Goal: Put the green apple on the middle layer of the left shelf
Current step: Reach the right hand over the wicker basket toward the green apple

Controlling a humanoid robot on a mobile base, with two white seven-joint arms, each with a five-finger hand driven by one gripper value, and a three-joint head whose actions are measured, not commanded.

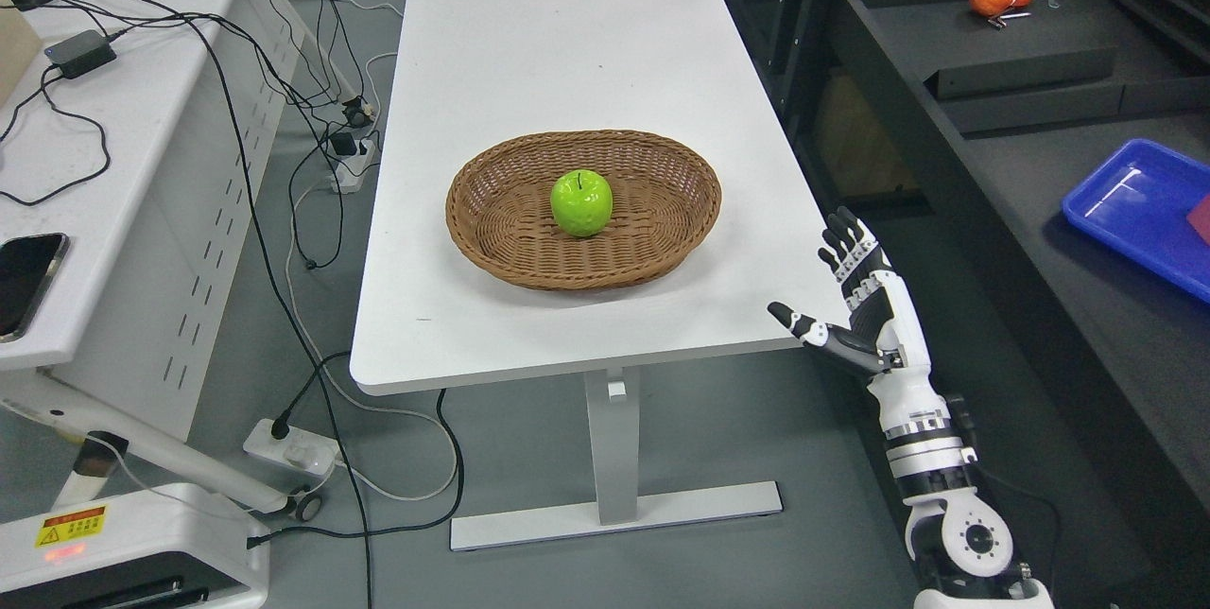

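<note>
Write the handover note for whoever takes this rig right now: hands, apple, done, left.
Right hand: open, fingers spread, holding nothing, at the table's near right corner.
Left hand: not in view.
Green apple: upright in the middle of the wicker basket on the table, untouched.
Done: nothing yet; no grasp made.
Left: reach into the basket, grasp the apple, carry it to the left shelf's middle layer. That shelf is not in view.

Glossy green apple (580,203) sits upright, stem up, in wicker basket (492,240).
</note>
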